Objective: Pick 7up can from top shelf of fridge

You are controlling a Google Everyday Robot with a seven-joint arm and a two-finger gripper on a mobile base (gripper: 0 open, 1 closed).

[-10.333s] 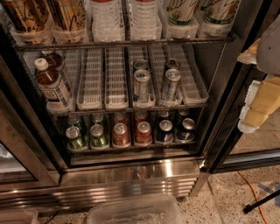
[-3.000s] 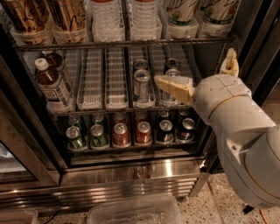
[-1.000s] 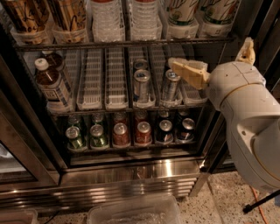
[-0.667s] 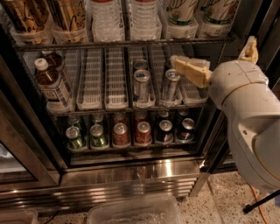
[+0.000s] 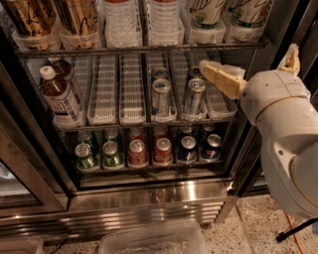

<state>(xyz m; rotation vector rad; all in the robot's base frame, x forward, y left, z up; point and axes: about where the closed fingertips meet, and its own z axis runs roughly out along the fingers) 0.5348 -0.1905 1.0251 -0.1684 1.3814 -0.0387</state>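
Observation:
Two tall white 7up cans with green lettering (image 5: 207,12) (image 5: 250,11) stand in clear bins at the right end of the top shelf (image 5: 139,50), a dark wire rack; their tops are cut off by the picture's edge. My gripper (image 5: 248,57) is open and empty. It hangs just below the rack's right end, in front of the fridge (image 5: 149,201). One cream finger (image 5: 221,77) points left under the cans, and the other finger (image 5: 290,58) sticks up at the right.
Brown tall cans (image 5: 30,17) and clear bottles (image 5: 119,20) fill the rest of the top shelf. Below are white slotted lanes with blue-silver cans (image 5: 160,94), bottles (image 5: 57,96) at left, then small green cans (image 5: 85,156) and red cans (image 5: 137,152). A clear bin (image 5: 149,240) lies on the floor.
The arm came in from the right, then the gripper moved a little up and to the right, from in front of the right-hand lanes to just under the top rack's right end.

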